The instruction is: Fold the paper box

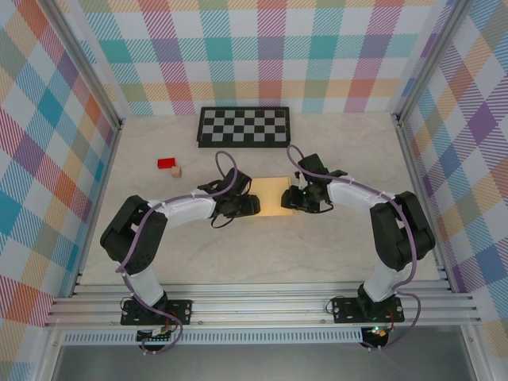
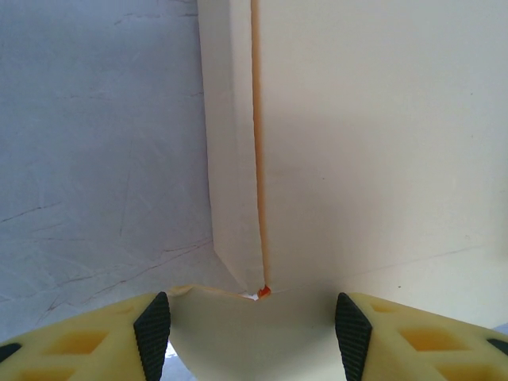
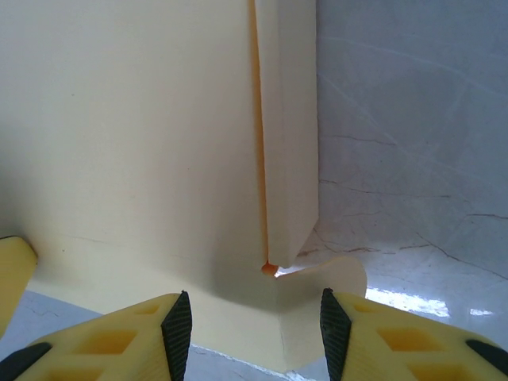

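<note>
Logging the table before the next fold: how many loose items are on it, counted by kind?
paper box: 1
checkerboard: 1
red block: 1
tan cube: 1
Total: 4

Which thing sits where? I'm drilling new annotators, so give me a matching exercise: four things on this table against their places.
Things:
1. paper box
2. checkerboard
3. red block
4. tan cube

Places:
a. right beside the red block, slightly nearer the arms
b. far side, by the back wall
c. middle of the table
d. farthest left of the four

Pairs: 1-c, 2-b, 3-d, 4-a
</note>
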